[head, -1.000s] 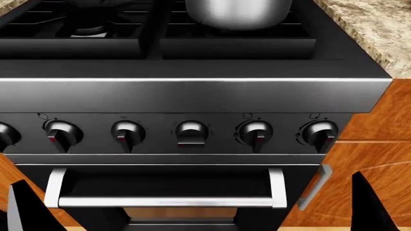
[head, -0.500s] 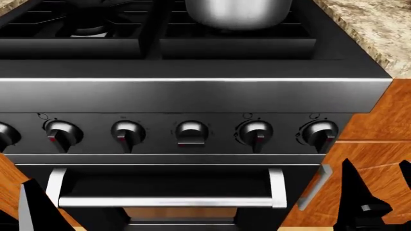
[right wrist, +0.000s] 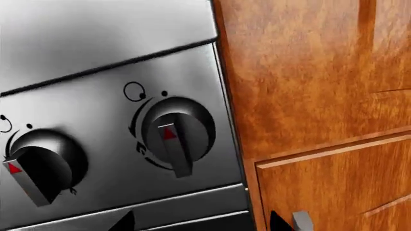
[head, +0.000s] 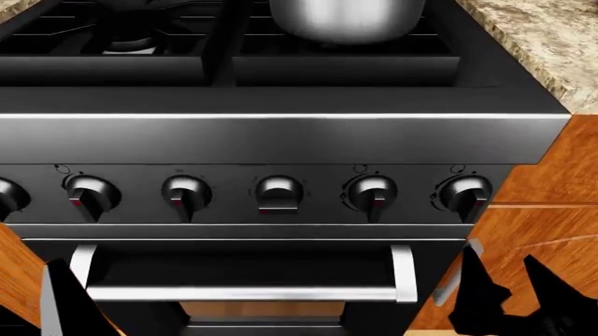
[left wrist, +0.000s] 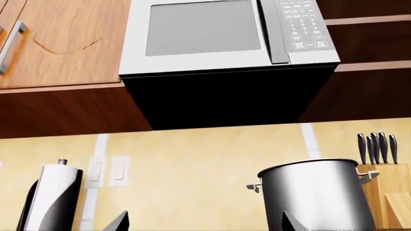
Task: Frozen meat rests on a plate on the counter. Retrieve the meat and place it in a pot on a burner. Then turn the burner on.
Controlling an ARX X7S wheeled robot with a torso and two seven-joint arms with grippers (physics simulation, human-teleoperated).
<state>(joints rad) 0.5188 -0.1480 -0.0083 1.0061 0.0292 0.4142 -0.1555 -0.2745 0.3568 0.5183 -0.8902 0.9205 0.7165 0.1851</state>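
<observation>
The black-and-steel range front (head: 280, 140) fills the head view, with the speckled beige-and-brown granite countertop (head: 542, 42) at two o'clock. The tall brushed-steel stockpot (head: 344, 17) sits on the right-hand burner at twelve o'clock, rim cut off by the frame, so whether the meat lies inside cannot be told; neither meat nor plate shows in any view.

Below runs the row of dark round control knobs. The right pincer (head: 519, 301) hangs low at five o'clock, its dark fingers spread with nothing between them, in front of the wooden cabinet. The left pincer (head: 66, 301) sits at seven o'clock; only one finger shows there, while its wrist view shows two tips apart and empty.

The step in hand looks like the burner knob. The right wrist view centres the rightmost knob (right wrist: 176, 132), red marker up. To do it well: rise, square the fingers across the raised grip bar, close firmly, then rotate without slipping off, and first check which knob serves the pot's burner.
</observation>
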